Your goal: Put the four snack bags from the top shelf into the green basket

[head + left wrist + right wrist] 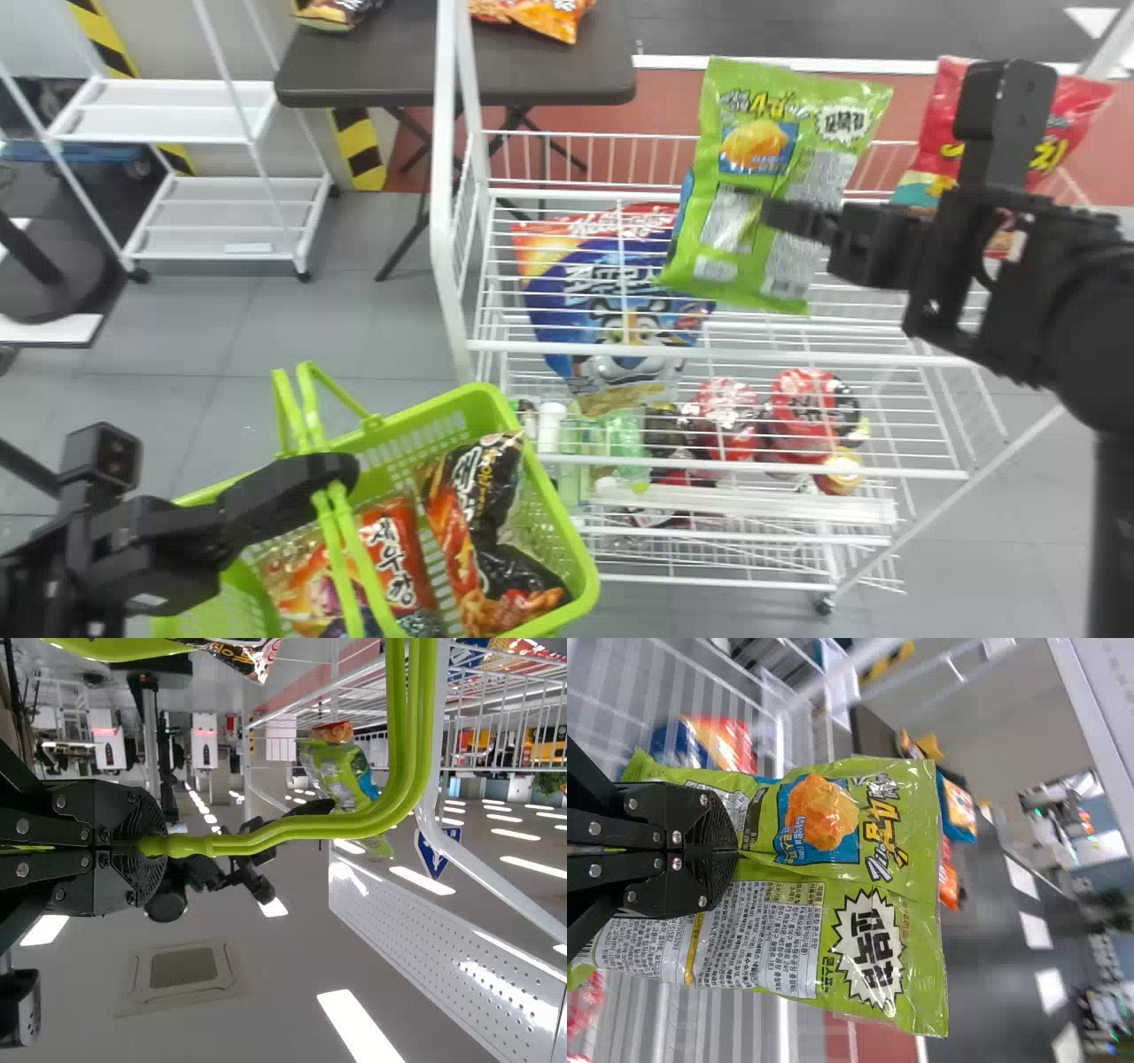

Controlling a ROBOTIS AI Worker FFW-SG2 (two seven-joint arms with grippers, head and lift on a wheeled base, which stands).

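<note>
At the lower left of the head view, nearest the camera, the left gripper (344,474) is closed around the two green handles (350,567) of the green basket (580,571), and the left wrist view shows its fingers pressed together on them. Inside the basket lie a red-and-orange snack bag (399,540) and, beside it toward the rack, a black one (492,483) with orange on its front. Farther out and to the right, the right gripper (764,211) is clenched on a green snack bag (797,106), pinching its printed face near the middle. That bag hangs slightly tilted above the top of the white wire rack (452,257), well apart from the basket. Low in the rack, red round containers (806,412) sit close together beside small green ones (620,434). Through the upper wires shows a large blue bag (576,310) with a cartoon tiger on it, red and orange along its upper part; which shelf bears it, I cannot tell. Toward the rack's far right end, a red snack bag (943,111) with yellow lettering is partly hidden behind the right arm. Beyond the rack stands a dark table (372,75) with orange bags (540,13) and a dark bag (335,12) on it, and to its left a white two-tier shelf unit (168,97) stands on the grey floor (292,310).
</note>
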